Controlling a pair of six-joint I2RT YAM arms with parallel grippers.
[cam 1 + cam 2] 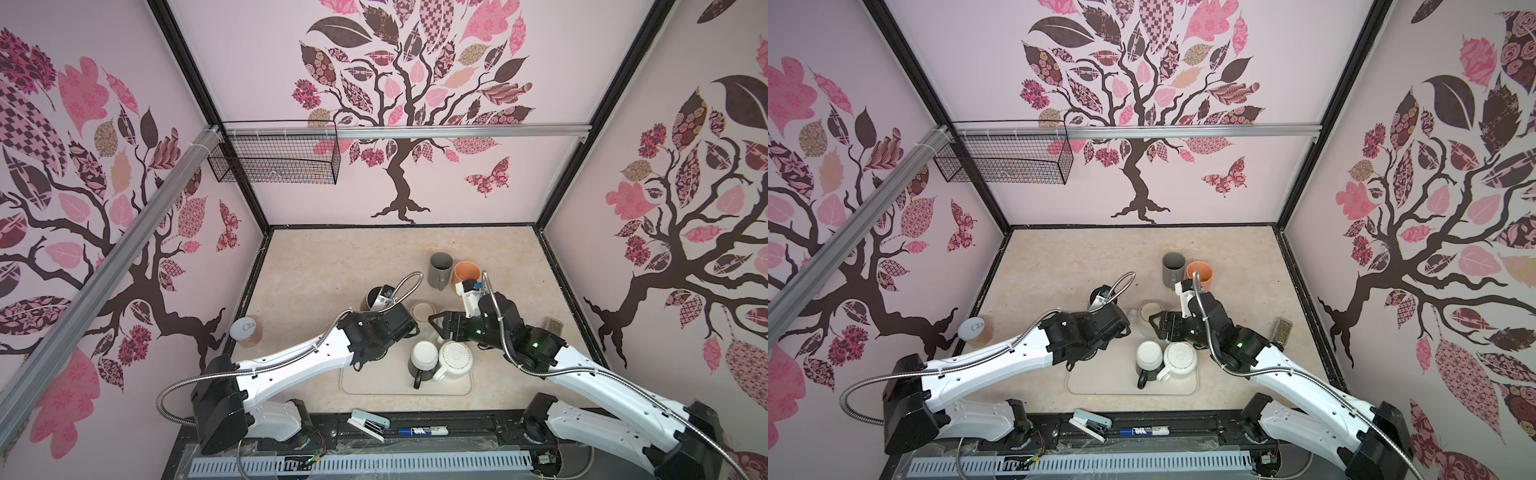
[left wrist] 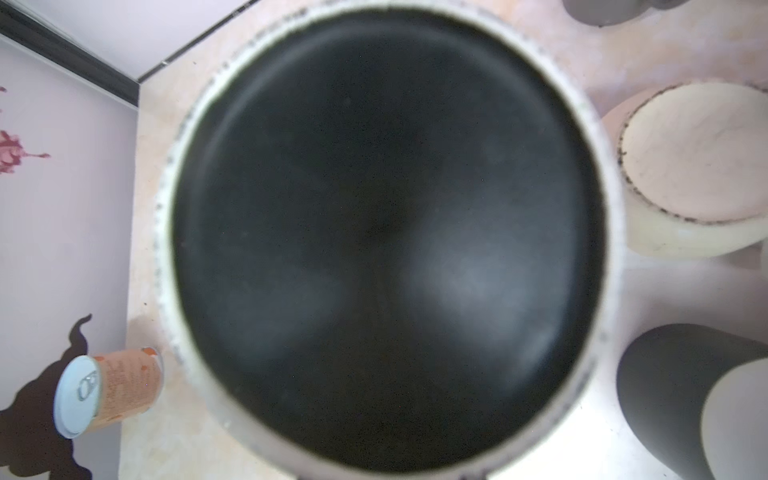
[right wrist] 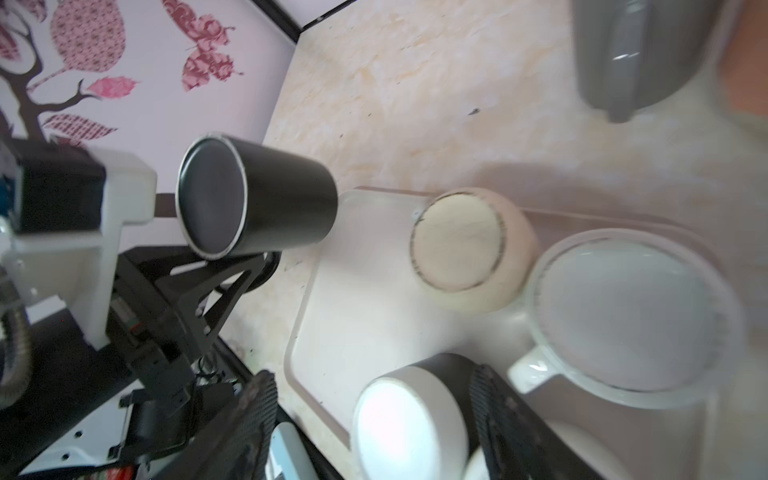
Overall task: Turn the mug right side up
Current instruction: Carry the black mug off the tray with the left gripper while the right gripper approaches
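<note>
A black mug (image 3: pixel 266 195) with a pale rim stands mouth up just off the mat's corner; it also shows in both top views (image 1: pixel 371 298) (image 1: pixel 1100 294). Its dark inside (image 2: pixel 386 232) fills the left wrist view. My left gripper (image 3: pixel 266 259) is open at the mug's side, with the handle hidden. I cannot tell whether the mug rests on the table. My right gripper (image 1: pixel 433 323) (image 3: pixel 372 376) hangs open over the mat. An upside-down grey mug with a white base (image 3: pixel 411 415) (image 1: pixel 424 357) shows between its fingers.
On the mat (image 1: pixel 374 382) a cream mug (image 1: pixel 424 311) and a white ribbed mug (image 1: pixel 456 359) also stand upside down. A grey mug (image 1: pixel 439 270) and an orange cup (image 1: pixel 466 272) stand upright behind. A can (image 1: pixel 246 331) stands by the left wall.
</note>
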